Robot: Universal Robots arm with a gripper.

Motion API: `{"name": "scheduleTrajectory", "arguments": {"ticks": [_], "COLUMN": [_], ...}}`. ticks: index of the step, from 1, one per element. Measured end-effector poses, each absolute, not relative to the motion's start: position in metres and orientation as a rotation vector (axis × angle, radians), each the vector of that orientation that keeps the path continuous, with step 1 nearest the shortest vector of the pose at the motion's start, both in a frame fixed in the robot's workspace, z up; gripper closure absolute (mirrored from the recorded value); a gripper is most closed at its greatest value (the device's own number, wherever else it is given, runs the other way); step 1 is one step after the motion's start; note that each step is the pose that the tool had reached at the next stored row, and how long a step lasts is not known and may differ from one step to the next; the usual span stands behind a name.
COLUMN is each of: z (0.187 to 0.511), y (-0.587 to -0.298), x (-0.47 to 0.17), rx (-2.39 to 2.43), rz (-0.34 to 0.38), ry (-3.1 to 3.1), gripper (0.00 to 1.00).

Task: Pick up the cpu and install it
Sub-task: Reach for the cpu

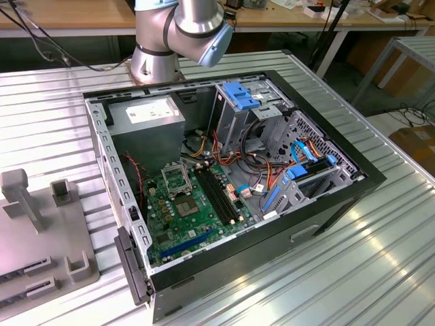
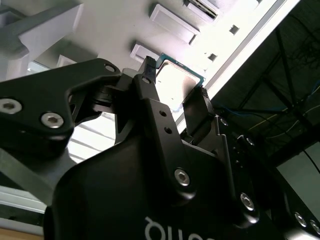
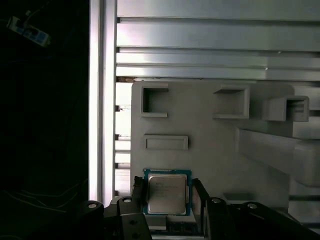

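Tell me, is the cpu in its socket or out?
Out. In both wrist views the cpu sits clamped in the pincer, at the grey holder tray, not in a socket.

Arm: silver-grey jointed arm [image 1: 178,27] with a pale blue joint cap; in the exterior view its base joint stands upright at the far side, and the joint above it juts toward the exterior view's right.
End effector: black two-finger end effector [image 3: 168,184], seen in both wrist views [image 2: 175,79].
Fingers: two slim black fingers [image 3: 138,192], roughly parallel, one on each side.
Grip: fingertips pressed against opposite edges of the cpu [image 3: 167,196], which sits between them.
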State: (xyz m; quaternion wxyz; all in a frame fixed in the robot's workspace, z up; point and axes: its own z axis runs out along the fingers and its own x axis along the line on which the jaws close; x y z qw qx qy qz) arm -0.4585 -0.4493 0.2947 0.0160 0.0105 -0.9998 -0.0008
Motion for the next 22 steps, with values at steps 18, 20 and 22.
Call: {"name": "scheduleTrajectory", "arguments": {"ticks": [18, 20, 22], "z": [0.309, 0.309, 0.309], "y": [-0.449, -0.449, -0.449], "x": [-0.458, -0.458, -0.459], "rx": [0.033, 0.033, 0.033], "rz": [-0.003, -0.003, -0.002], "ry": [-3.110, -3.109, -3.109], "gripper": [0.53, 0.53, 0.53]}}
